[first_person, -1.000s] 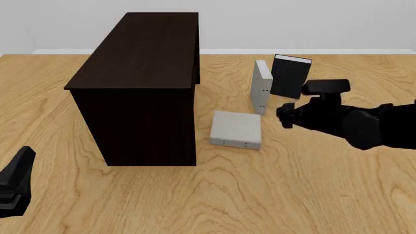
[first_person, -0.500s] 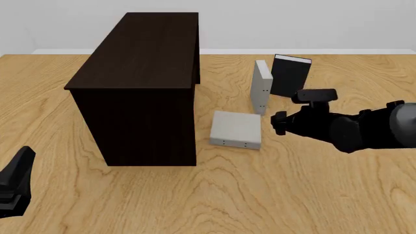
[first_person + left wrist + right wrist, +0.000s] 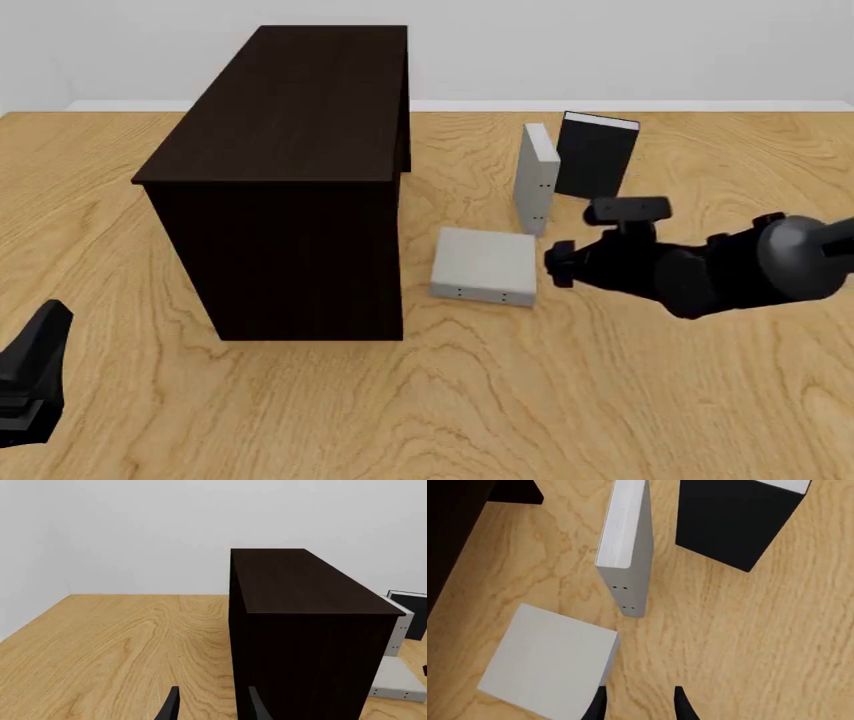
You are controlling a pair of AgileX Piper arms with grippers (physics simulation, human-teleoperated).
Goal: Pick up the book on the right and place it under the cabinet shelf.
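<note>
The flat grey book (image 3: 485, 265) lies on the table (image 3: 601, 400) just left of my right gripper (image 3: 553, 263), beside the dark cabinet (image 3: 287, 180). My fingertips (image 3: 678, 705) stand parted near its edge, gripping nothing. A second grey book (image 3: 537, 178) stands ahead.

My left gripper (image 3: 212, 707) hangs parted, empty.

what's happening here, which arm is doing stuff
The right arm is the active one. Its pincer hangs open and empty over the table, just right of the grey book lying flat beside the dark cabinet. A second grey book and a black book stand upright behind it. Nothing is gripped yet. The left pincer sits open at the near left, facing the cabinet's end.
</note>
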